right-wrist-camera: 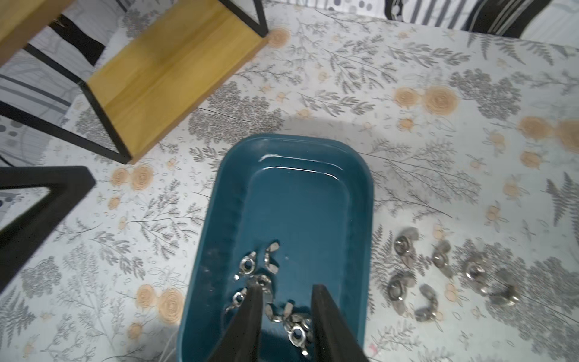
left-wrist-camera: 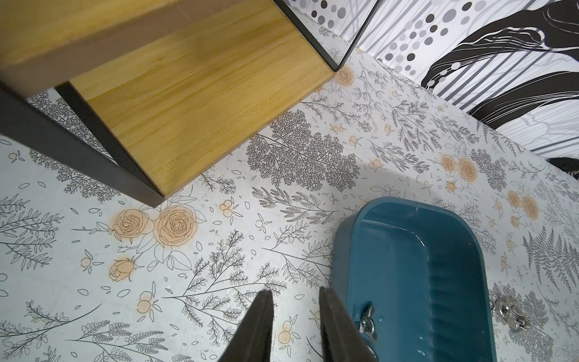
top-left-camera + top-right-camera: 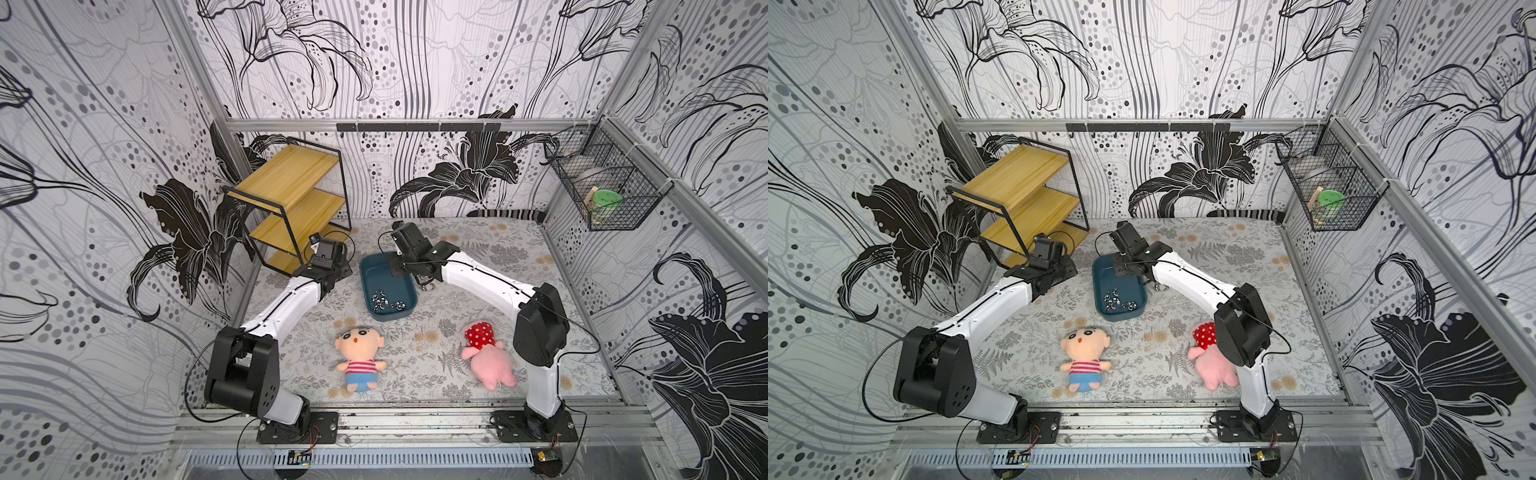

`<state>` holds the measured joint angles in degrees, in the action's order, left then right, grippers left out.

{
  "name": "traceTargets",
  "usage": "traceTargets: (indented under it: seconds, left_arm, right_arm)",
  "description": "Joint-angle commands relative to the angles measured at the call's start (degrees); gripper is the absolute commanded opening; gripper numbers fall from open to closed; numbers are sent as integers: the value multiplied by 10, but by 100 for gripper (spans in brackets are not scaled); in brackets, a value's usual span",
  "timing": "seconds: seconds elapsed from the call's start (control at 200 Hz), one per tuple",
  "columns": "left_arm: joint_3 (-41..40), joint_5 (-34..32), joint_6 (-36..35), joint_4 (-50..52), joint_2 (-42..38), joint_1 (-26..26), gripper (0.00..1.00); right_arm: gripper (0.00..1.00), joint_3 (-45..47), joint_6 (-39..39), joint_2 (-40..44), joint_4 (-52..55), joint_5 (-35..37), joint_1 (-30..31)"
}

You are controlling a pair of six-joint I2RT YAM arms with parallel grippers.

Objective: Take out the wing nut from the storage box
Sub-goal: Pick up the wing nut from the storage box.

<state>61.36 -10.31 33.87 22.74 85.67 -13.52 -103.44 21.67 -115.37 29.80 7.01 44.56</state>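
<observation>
Now, right tool [image 1: 286,290], jaws apart and empty, hovers over storage box [image 1: 297,200] at frame centre; drop straight onto one wing nut [image 1: 296,334] at lower centre, pinch across its wings, lift clear.

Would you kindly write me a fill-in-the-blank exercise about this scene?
The right gripper hangs over the storage box with its jaws ____.
The wing nuts outside the box lie on its side nearer the ____ arm.
The left gripper holds ____.
The striped plush doll lies face ____.
Missing words: open; right; nothing; up.
</observation>
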Motion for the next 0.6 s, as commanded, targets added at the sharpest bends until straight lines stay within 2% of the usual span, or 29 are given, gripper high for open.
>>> traceTargets:
  seconds: [0.0,0.596]
  left_arm:
    - [-3,-6,3,-9,-9,-3,32]
    - [2,-9,-1,-1,-15,-4,32]
  right_arm:
    - [32,-19,-4,-46,25,-23,3]
    - [32,-51,13,-148,19,-70,9]
